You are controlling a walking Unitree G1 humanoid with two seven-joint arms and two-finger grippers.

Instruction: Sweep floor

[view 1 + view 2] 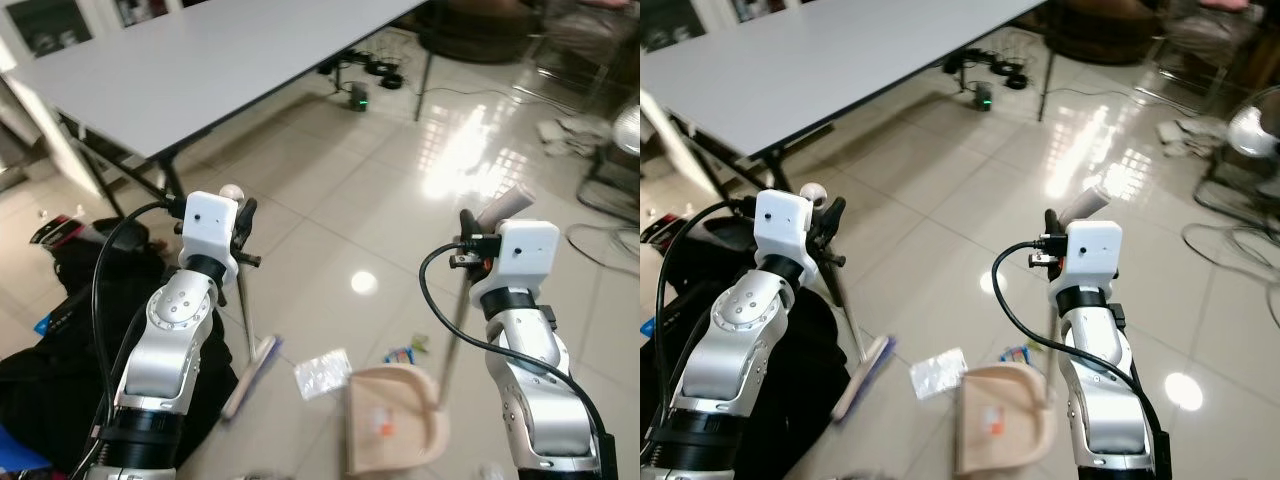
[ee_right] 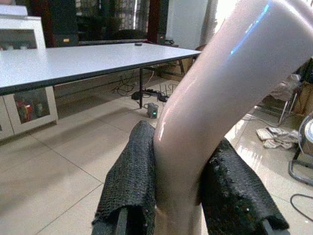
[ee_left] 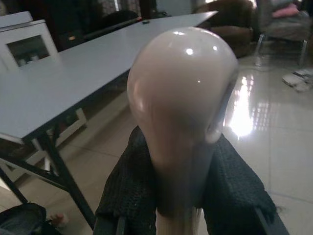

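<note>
While clamped in left gripper (image 3: 181, 196) jaws, broom (image 1: 243, 310); dustpan (image 1: 395, 420) handle in right gripper (image 2: 178, 196) jaws.

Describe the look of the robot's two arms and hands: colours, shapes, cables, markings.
Both arms are silver metal with rounded joint housings dotted with small screws and black bands between segments. Each wrist carries a white, boxy camera block with a small dark lens. A thick black cable loops to each block. The left hand and right hand have long black fingers, whose pads look rough and woven. No markings can be made out.
</note>
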